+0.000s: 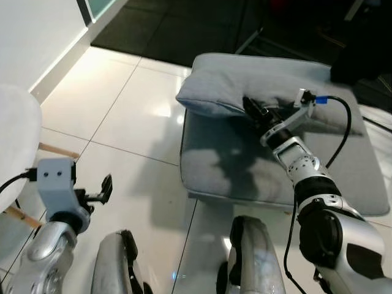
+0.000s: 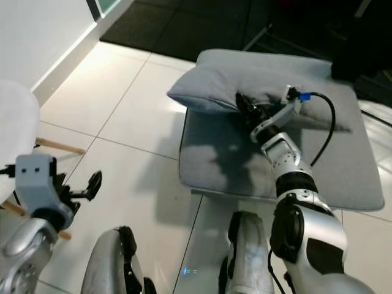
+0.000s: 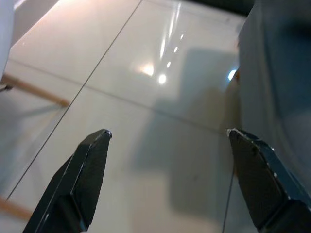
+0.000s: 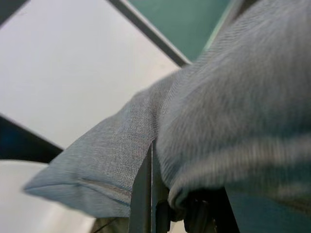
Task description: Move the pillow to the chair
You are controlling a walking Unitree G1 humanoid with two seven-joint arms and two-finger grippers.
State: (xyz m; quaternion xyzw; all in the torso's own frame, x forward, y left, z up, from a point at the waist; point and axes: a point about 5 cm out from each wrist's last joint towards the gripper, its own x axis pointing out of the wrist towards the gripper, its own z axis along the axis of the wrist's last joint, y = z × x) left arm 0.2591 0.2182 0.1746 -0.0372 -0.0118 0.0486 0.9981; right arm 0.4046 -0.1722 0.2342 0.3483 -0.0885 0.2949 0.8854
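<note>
Pillow (image 1: 245,86) of soft grey woven fabric, held up above grey padded ottoman (image 1: 214,165), pinched at near edge by right gripper (image 1: 252,109) fingers; left gripper (image 3: 170,141) fingers wide over glossy tiled floor (image 1: 122,110); likely light, floppy, best taken by thick fold.
</note>
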